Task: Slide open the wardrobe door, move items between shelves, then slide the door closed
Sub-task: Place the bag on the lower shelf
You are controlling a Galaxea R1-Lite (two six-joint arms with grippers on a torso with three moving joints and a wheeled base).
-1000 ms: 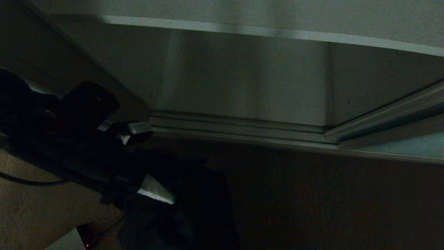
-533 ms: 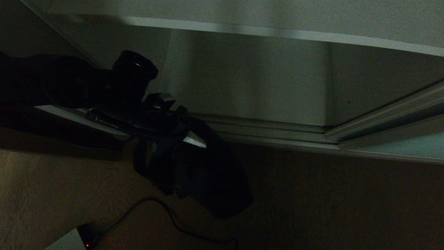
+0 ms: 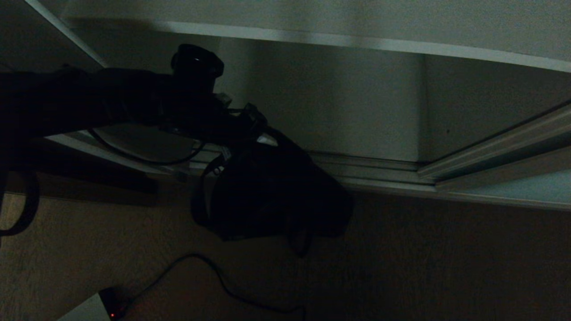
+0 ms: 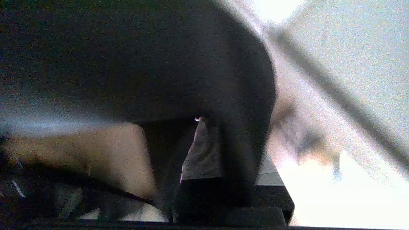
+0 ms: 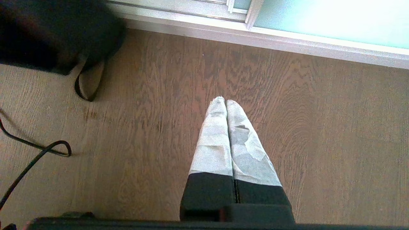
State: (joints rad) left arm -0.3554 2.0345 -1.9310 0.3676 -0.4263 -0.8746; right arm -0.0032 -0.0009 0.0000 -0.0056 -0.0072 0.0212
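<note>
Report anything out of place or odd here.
Nothing is spilled or broken. The black bag dangles off the left pincer in front of the open wardrobe, one strap hanging low over the wooden floor. A loose black cable trails across that floor nearby.

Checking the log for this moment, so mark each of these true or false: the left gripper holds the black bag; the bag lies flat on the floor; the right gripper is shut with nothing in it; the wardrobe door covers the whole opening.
1. The left gripper holds the black bag. True.
2. The bag lies flat on the floor. False: it hangs from the gripper above the floor, before the wardrobe's bottom track.
3. The right gripper is shut with nothing in it. True: its fingers meet, pointing down at bare floor.
4. The wardrobe door covers the whole opening. False: it is slid to the right, and the compartment under the shelf is open.
</note>
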